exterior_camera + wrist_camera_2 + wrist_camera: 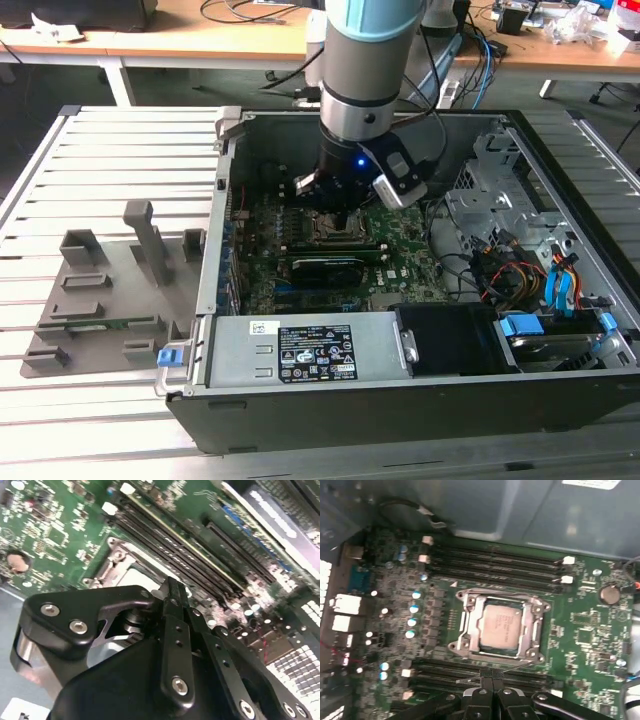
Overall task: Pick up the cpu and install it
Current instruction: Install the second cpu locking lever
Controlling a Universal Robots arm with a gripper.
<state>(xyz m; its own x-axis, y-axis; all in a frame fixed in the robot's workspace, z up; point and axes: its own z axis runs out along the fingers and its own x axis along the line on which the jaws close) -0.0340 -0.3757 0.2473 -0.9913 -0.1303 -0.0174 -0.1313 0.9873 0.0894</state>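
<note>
Item: cpu (500, 626), silvery square chip, seated flat inside the socket frame (462, 625) on the green motherboard (590, 630), memory slots (495, 565) on two sides of the frame. Pincer (492, 676): black fingers brought together at the tips, nothing held, just beside the frame's edge and clear of the chip. Exterior view: arm (365, 70) reaching down into the open computer case (330, 400) on the slatted surface (110, 150)
</note>
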